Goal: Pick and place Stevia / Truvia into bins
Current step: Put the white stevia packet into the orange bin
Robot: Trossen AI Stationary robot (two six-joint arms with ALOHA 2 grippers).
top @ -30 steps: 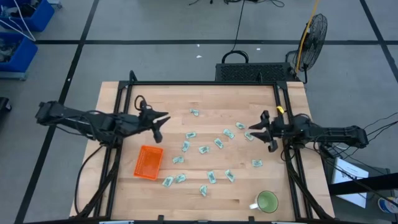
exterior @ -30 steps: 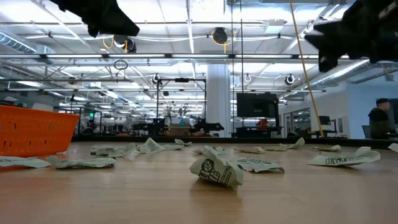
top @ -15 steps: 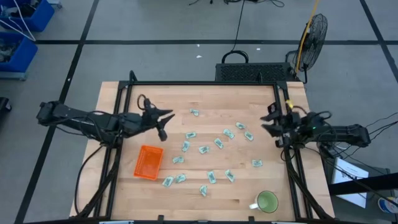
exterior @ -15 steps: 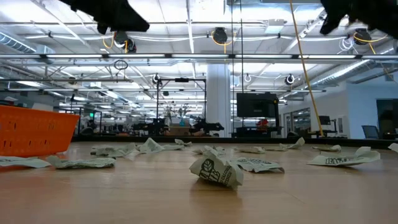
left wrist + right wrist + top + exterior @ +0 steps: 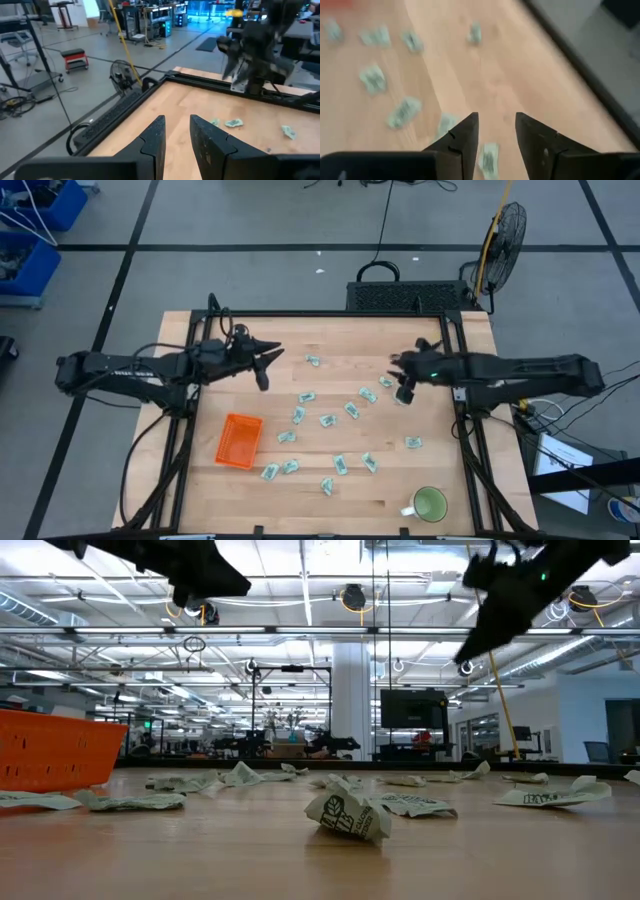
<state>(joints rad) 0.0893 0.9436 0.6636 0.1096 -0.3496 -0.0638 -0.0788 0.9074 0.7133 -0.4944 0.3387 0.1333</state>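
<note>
Right hand [image 5: 404, 384] open and empty, raised above packets [image 5: 398, 398]; left hand [image 5: 264, 364] slightly open, empty, tray [image 5: 240, 441] below it

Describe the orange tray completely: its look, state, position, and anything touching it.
The orange tray is a small, shallow rectangle of bright orange plastic with low walls, lying flat and slightly skewed on the wooden table toward its left front. It looks empty; no packet or gripper touches it. The nearest packets lie just beyond its front right corner.
</note>
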